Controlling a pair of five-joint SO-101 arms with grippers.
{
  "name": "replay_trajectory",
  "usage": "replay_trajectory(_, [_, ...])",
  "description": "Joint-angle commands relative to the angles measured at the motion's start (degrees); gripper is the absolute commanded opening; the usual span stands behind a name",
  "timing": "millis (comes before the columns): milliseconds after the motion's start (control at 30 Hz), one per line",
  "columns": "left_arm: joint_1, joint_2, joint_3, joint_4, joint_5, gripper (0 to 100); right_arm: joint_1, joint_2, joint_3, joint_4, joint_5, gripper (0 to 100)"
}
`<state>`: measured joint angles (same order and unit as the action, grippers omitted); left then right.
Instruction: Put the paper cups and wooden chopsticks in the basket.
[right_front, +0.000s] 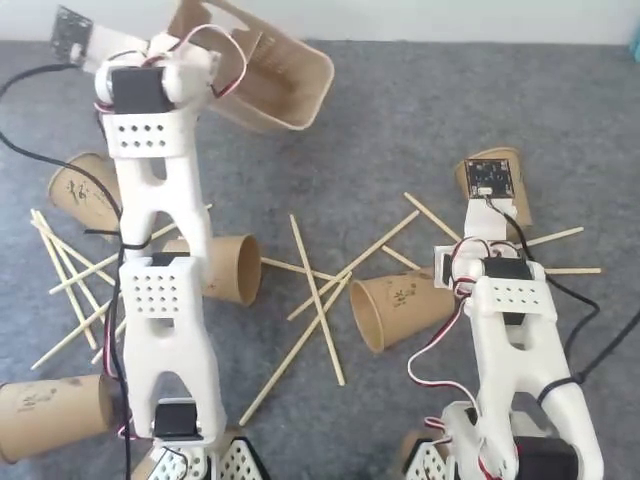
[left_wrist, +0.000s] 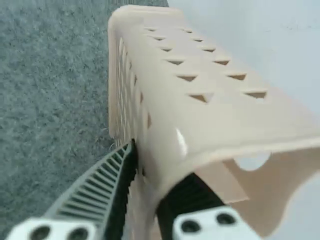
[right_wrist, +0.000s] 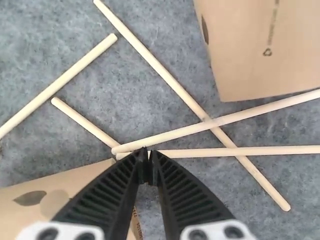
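Nearest, the right gripper (right_wrist: 146, 162) is clenched on nothing, tips just above crossed wooden chopsticks (right_wrist: 215, 121), beside a paper cup (right_front: 400, 305) lying mouth toward 8 o'clock. Farther, at 11 o'clock, the left gripper (left_wrist: 150, 170) grasps the basket (right_front: 290, 80) wall, holding it tilted, long axis 10 to 4. Loading seems barely begun; next the right jaws must part and straddle one chopstick.

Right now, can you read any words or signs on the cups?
Paper cup in the right wrist view: recycling-arrows sign; the print beside it is too small to read.
Other paper cups in the high view: dark marks, too small to read.
Basket: no writing.
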<state>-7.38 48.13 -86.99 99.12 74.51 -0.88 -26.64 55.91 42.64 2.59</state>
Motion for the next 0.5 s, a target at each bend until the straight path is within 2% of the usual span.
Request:
replay_trajectory(0, [1.76,-0.7,-0.48,1.32,0.97,1,-0.66,0.13,0.53,-2.86,1.05,0.9])
replay_trajectory(167, [4.13,-0.26,0.66,1.32,2.9,1,-0.66,0.13,0.7,-3.12,1.05,0.9])
replay_trajectory(333, [3.78,-0.18,7.78,1.32,3.78,1,-0.66,0.13,0.7,-3.12,1.14,0.9])
replay_trajectory(400, [4.13,-0.7,10.24,1.49,2.81,1,-0.66,0.13,0.7,-3.12,1.14,0.9])
replay_trajectory(467, [4.84,-1.23,11.82,1.58,-1.32,1,-0.66,0.13,0.7,-3.12,1.14,0.9])
